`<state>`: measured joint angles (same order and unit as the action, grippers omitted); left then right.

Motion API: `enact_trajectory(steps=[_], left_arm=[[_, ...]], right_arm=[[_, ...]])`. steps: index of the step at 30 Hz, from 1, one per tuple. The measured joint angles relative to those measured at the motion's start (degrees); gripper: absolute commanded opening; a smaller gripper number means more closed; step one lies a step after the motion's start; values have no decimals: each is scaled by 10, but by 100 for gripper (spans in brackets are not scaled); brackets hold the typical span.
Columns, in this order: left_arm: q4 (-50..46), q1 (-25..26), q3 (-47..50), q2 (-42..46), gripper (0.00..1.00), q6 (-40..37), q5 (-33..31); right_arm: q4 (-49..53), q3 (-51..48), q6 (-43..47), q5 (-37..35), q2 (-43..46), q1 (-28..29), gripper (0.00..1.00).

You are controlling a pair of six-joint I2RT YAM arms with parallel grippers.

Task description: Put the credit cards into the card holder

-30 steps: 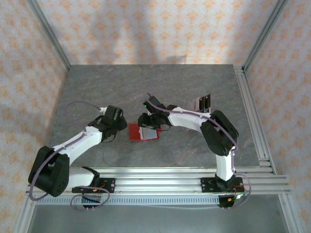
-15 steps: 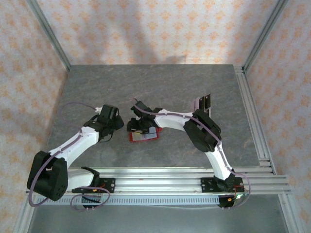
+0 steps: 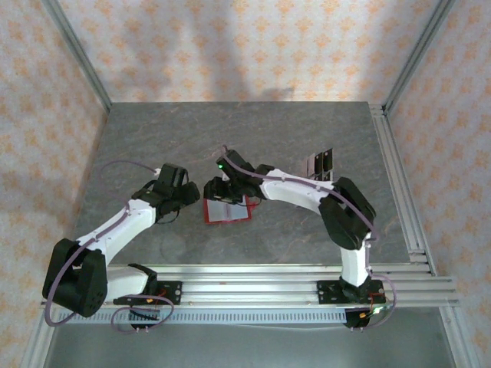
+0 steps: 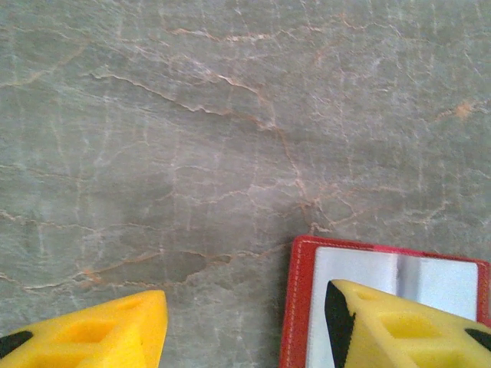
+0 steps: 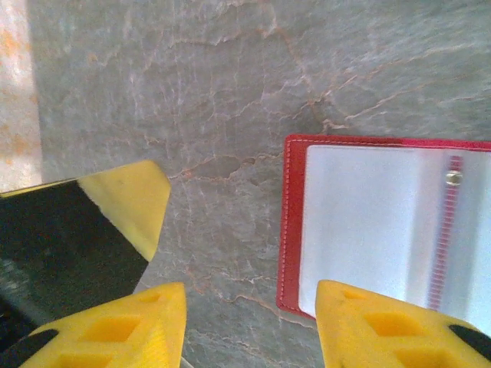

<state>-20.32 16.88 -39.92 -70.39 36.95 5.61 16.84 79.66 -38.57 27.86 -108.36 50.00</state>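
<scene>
Grey veined tabletop (image 3: 230, 130), boxed in by cream walls (image 3: 230, 46) printed with an orange motif: two robot arms meet near its middle over an opened wallet. The left gripper (image 4: 247, 300) hangs with its yellow fingers spread, only bare table and the holder's left edge showing between them. Its right-hand finger (image 4: 399, 330) overlaps the left end of the card holder (image 3: 228, 212); whether it presses on the lining cannot be told. The right gripper (image 5: 252, 295) reaches in from the right, jaws likewise parted and empty, one finger overlapping the edge of the red cover. A black-faced yellow wedge (image 5: 92, 222) juts into the right wrist view just left of the holder; what it belongs to cannot be told.

The card holder lies open and flat at mid-table, between the two wrists. Its pale lining faces up inside a stitched red border. Its long axis runs left to right, nearly parallel to the table's near edge. A small metal snap stud (image 5: 454, 178) sits on a thin red strip crossing the lining.

The credit cards (image 3: 321, 162), dark and glossy, sit to the far right of the holder, well apart from it and just beyond the right arm's elbow. Any print on them is too small to read. An aluminium rail (image 3: 253, 277) along the near edge carries both arm bases.
</scene>
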Motion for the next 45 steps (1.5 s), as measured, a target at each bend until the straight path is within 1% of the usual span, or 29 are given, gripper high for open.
enact_trajectory(steps=[2, 6, 9, 13, 18, 23, 32, 38, 42, 45], left_arm=[[1, 6, -9, -11, 58, -3, 6], [4, 40, -39, -53, 58, -13, 12], [6, 66, -57, -92, 58, -23, 9], [5, 89, -68, -136, 59, -36, -7], [-7, 101, -76, -184, 58, -45, -37], [-29, 104, -78, -206, 58, -46, -66], [-29, 105, -83, -217, 58, -46, -74], [-29, 105, -90, -218, 58, -54, -74], [-29, 105, -91, -218, 58, -54, -71], [-28, 105, -91, -217, 58, -54, -65]], right_arm=[[-2, -23, 3, -7, 15, -8, 41], [7, -59, 12, -29, 16, -23, 38], [24, -63, 24, -45, 5, -25, 37], [28, -73, 35, -61, -9, -26, 37], [24, -105, 39, -72, -10, -37, 37], [9, -115, 39, -73, -6, -42, 37], [6, -121, 43, -80, 3, -44, 37], [89, -106, 72, -124, 56, -59, 38], [150, -66, 100, -174, 116, -71, 38], [188, -51, 122, -213, 154, -97, 38]])
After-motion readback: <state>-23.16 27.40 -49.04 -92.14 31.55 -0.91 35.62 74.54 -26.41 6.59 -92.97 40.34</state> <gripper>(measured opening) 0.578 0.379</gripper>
